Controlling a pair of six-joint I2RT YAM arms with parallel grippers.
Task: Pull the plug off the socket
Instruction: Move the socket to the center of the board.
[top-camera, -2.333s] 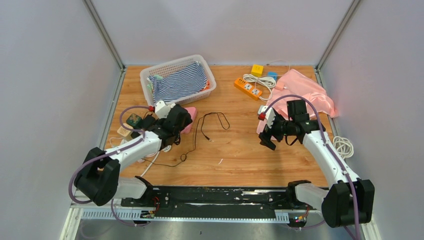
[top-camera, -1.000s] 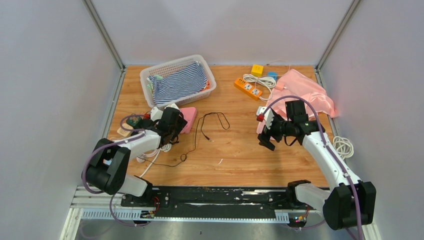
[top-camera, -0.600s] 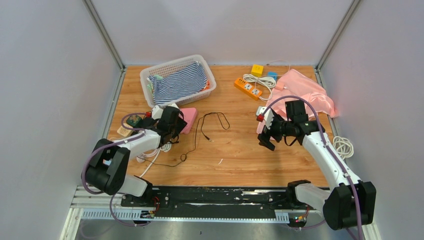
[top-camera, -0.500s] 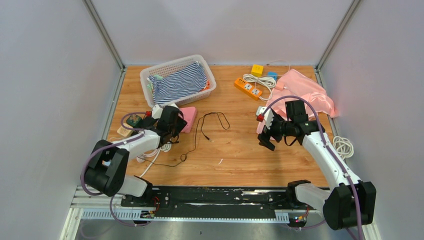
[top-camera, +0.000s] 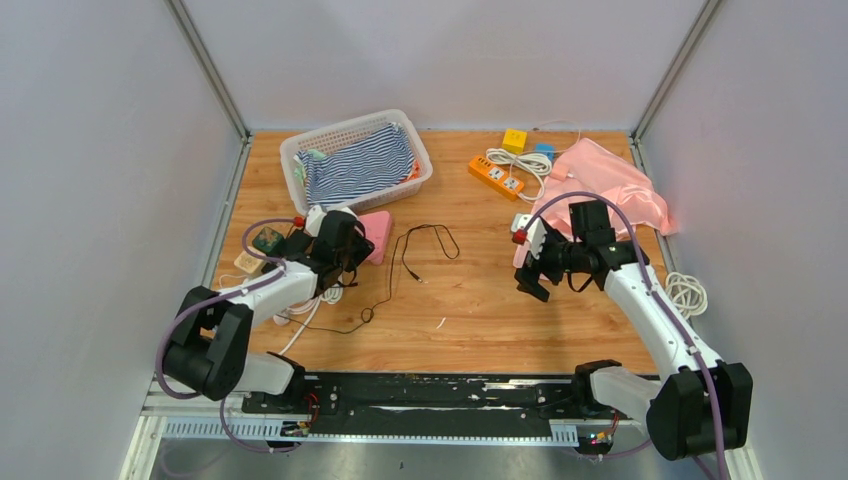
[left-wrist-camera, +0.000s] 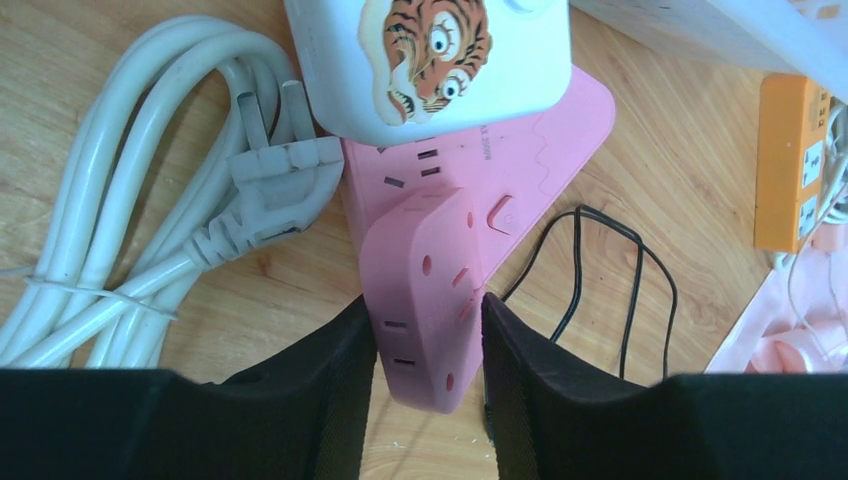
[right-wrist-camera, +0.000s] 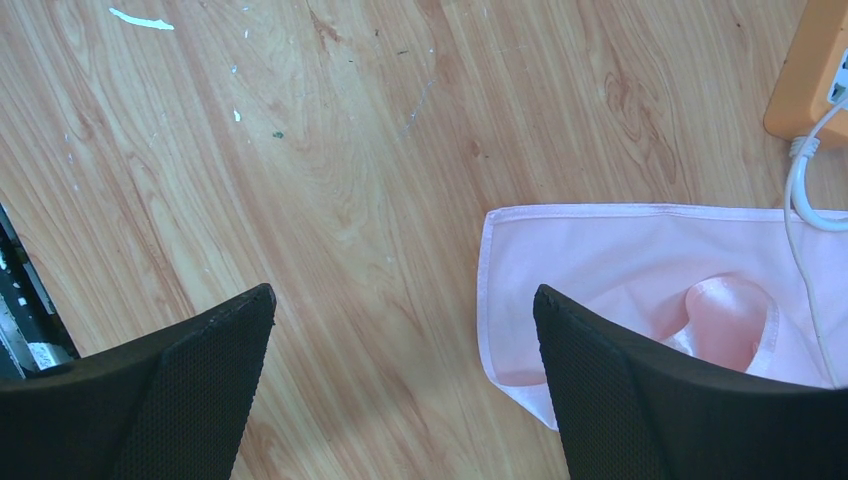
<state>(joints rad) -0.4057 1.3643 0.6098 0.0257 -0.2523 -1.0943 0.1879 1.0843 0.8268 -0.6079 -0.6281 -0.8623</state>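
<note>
The socket is a pink power strip (left-wrist-camera: 440, 250) lying flat on the wooden table, also seen from above (top-camera: 378, 235). A white block plug with a tiger sticker (left-wrist-camera: 430, 60) sits plugged into its far part. My left gripper (left-wrist-camera: 428, 340) is closing on a pink block plug on the strip's near end, one black finger on each side; from above it (top-camera: 350, 248) covers that end. My right gripper (right-wrist-camera: 400, 330) hovers open over bare wood beside a pink cloth (right-wrist-camera: 640, 280), well to the right of the socket (top-camera: 532, 272).
A coiled white cable with a loose three-pin head (left-wrist-camera: 280, 180) lies left of the strip. A thin black cable (top-camera: 420, 250) runs right of it. Behind stand a white basket (top-camera: 300, 150) with striped cloth, an orange power strip (top-camera: 495, 176) and a yellow cube (top-camera: 515, 139).
My left gripper's fingers have come together around the pink block plug on the socket's near end, and the left arm has shifted slightly. The right arm has not moved.
</note>
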